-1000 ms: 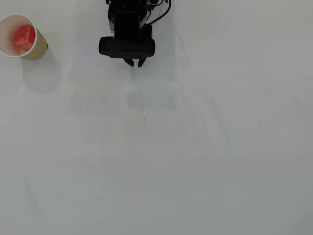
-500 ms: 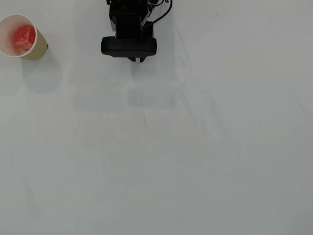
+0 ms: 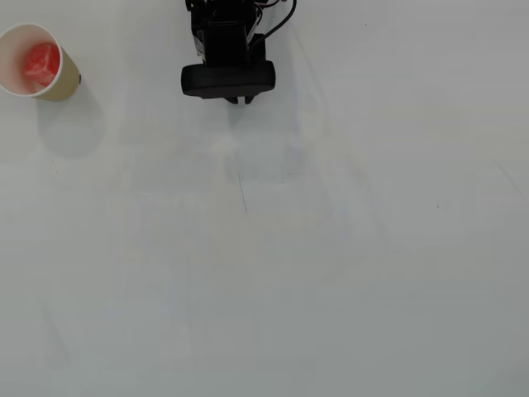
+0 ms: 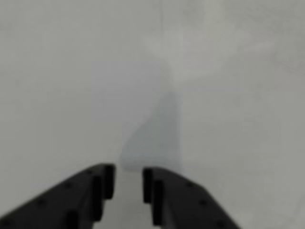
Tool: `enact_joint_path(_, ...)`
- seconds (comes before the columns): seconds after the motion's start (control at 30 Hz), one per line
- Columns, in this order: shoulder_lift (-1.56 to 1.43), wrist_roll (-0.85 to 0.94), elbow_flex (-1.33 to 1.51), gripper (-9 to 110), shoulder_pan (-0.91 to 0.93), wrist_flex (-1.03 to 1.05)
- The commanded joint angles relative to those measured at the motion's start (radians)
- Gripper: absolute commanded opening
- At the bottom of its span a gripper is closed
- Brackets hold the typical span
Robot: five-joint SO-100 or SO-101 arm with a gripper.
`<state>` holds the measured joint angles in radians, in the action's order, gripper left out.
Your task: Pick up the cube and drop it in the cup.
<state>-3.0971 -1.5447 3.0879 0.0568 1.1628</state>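
Resting place: cube (image 3: 41,61) lies inside cup (image 3: 33,59), upper left of the overhead view.
Handling: likely light, stiff, slightly rough; best pinched on opposite flat faces.
Count: one cube, one cup.
End effector (image 4: 128,183): empty, fingers nearly together with a narrow gap, top centre overhead, over bare table (image 3: 331,273).

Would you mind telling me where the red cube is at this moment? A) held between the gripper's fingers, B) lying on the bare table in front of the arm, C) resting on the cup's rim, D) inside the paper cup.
D: in the overhead view the cube sits inside the cup, far from the gripper, whose fingers hold nothing in the wrist view.
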Motion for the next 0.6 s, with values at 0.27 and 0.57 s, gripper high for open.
enact_joint_path(0.27,-0.038,0.003,0.034,4,-0.015,0.005)
enact_joint_path(0.57,-0.038,0.003,0.034,4,-0.015,0.005)
